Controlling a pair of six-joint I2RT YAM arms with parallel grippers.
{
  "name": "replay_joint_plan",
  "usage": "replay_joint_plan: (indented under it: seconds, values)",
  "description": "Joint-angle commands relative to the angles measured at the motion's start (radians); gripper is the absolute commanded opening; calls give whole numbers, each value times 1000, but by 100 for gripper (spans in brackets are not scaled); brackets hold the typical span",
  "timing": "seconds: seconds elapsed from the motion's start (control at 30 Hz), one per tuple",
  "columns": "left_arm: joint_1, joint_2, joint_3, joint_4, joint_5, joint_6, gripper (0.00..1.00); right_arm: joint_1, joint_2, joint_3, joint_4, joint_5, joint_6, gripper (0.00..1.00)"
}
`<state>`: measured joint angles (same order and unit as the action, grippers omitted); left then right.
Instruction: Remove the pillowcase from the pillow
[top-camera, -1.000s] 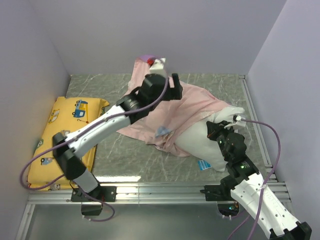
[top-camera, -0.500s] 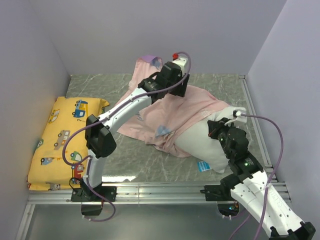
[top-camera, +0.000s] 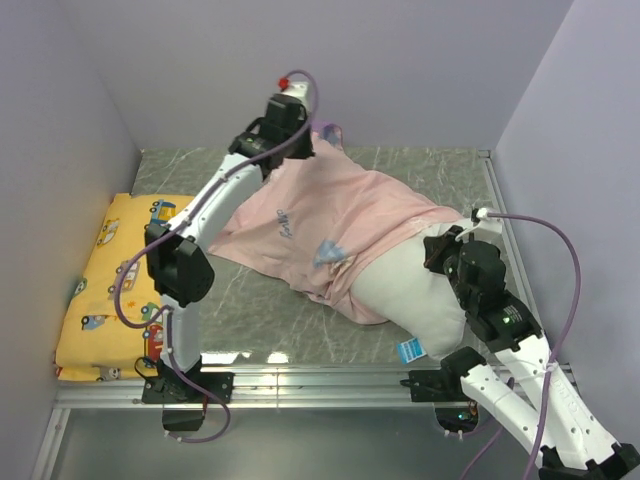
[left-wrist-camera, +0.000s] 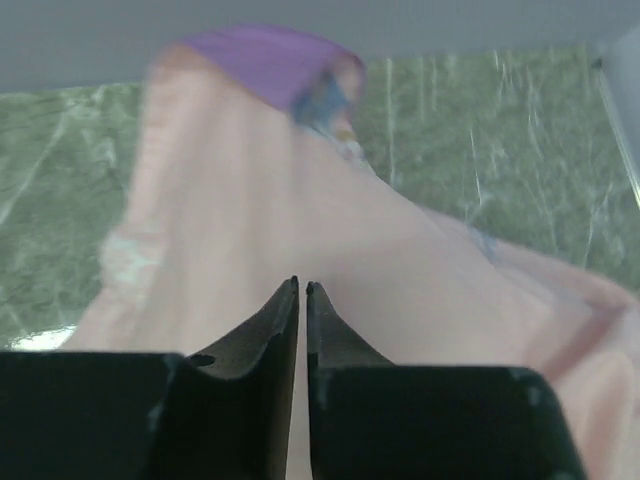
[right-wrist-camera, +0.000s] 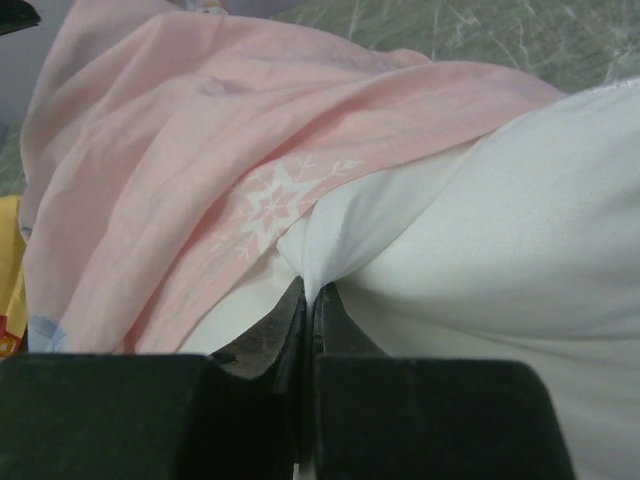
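Note:
The pillowcase (top-camera: 335, 215) lies inside out, pale pink, stretched from the back wall toward the right. Its purple end (left-wrist-camera: 260, 60) shows at the back. My left gripper (top-camera: 303, 148) is at that far end, its jaws closed to a thin slit above the pink fabric (left-wrist-camera: 250, 220). The white pillow (top-camera: 410, 295) sticks out of the case at the near right, about half bare. My right gripper (top-camera: 437, 250) is shut on a pinch of the pillow's white cloth (right-wrist-camera: 500, 230), just beside the case's snowflake-printed edge (right-wrist-camera: 280, 195).
A yellow cushion with cartoon vehicles (top-camera: 115, 280) lies along the left wall. A small blue tag (top-camera: 408, 350) hangs at the pillow's near end. Lilac walls close in the back and both sides; a metal rail (top-camera: 320, 378) runs along the near edge.
The left gripper swung to the back wall and closed above the pillowcase. The right gripper raised the pillow's cloth a little, and more white pillow now shows.

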<state>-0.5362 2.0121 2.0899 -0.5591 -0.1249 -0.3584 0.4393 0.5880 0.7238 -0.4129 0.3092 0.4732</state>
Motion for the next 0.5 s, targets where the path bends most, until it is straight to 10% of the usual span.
replay_joint_plan:
  seconds: [0.0,0.13,0.47]
  values:
    - [79,-133,-33,109,126,-62,16,9,-24,94,31,18,-21,0]
    - [36,-125,-19,128,261,-28,69,9,-5,92,36,11,-22,0]
    - [-102,-46,-21,84,314,113,86,9,9,112,56,-7,-85,0]
